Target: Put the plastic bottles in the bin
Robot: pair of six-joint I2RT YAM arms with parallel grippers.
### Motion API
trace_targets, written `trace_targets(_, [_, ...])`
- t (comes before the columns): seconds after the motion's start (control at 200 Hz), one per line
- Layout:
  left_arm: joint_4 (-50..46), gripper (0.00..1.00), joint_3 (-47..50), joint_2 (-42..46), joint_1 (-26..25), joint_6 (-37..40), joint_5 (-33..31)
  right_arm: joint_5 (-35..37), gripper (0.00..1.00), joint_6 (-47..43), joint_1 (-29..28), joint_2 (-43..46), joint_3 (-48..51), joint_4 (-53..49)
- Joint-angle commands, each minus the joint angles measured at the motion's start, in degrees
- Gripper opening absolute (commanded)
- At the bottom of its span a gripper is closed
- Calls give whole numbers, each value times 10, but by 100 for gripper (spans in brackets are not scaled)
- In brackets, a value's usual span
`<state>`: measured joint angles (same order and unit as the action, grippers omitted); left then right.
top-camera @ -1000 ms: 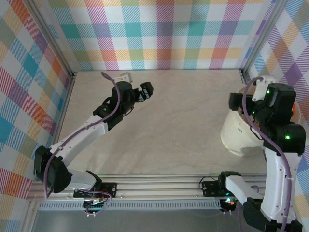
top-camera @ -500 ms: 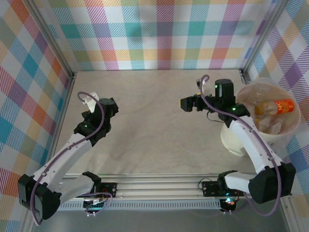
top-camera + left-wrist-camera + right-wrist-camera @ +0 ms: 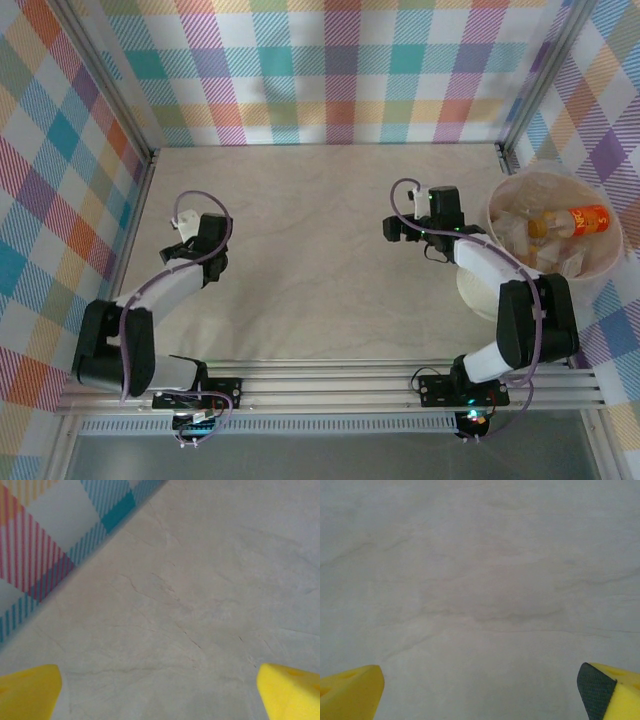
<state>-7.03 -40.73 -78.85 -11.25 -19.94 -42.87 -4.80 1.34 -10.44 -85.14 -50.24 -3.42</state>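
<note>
- Bin [image 3: 478,285] is set at the right edge of the table [image 3: 320,260], just beside the right arm;
- plastic bottles [image 3: 575,218] are piled inside it, an orange-labelled one lying on top; no bottle is seen on the tabletop, so the task is judged done;
- left gripper [image 3: 160,692] and right gripper [image 3: 480,690] are held wide apart, empty, over bare table.

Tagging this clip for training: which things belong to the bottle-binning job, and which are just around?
Job:
- plastic bottles
- bin, holding them

Just around:
- table
- checked walls
- metal rails in front
</note>
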Motion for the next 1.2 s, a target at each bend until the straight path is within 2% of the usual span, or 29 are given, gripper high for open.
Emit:
trace_targets(0.0, [145, 100, 29, -33, 16, 72, 59, 42, 100, -15, 31, -18, 21, 60])
trace_targets(0.1, [224, 100, 42, -73, 29, 87, 122, 48, 100, -17, 60, -39, 47, 108])
trace_targets(0.22, [272, 100, 49, -83, 31, 138, 137, 48, 100, -27, 83, -65, 87, 203])
trace_targets(0.36, [432, 100, 108, -100, 42, 189, 202, 27, 100, -15, 98, -75, 81, 213])
trace_targets(0.4, [426, 100, 117, -86, 42, 192, 227, 24, 100, -16, 97, -70, 87, 217])
trace_targets(0.45, [502, 100, 155, -86, 42, 196, 231, 21, 100, -18, 98, -58, 106, 243])
trace_targets(0.625, [528, 100, 172, -100, 53, 190, 261, 6, 100, -25, 98, -11, 215, 390])
trace_targets(0.66, [590, 100, 187, -116, 56, 192, 259, 4, 100, -27, 97, -8, 233, 431])
trace_targets(0.705, [542, 100, 177, -103, 56, 187, 262, 0, 100, -28, 98, -11, 257, 475])
trace_targets(0.75, [570, 100, 182, -112, 56, 191, 260, -3, 100, -31, 97, -28, 280, 537])
trace_targets(0.775, [554, 100, 179, -106, 56, 189, 261, 3, 100, -28, 97, -35, 288, 566])
trace_targets(0.825, [563, 100, 181, -109, 56, 191, 260, 14, 100, -25, 98, -24, 276, 520])
trace_targets(0.905, [561, 100, 181, -107, 56, 190, 261, 37, 100, -8, 101, -28, 264, 502])
trace_targets(1.195, [555, 100, 178, -108, 56, 192, 263, 37, 100, -8, 101, -30, 265, 507])
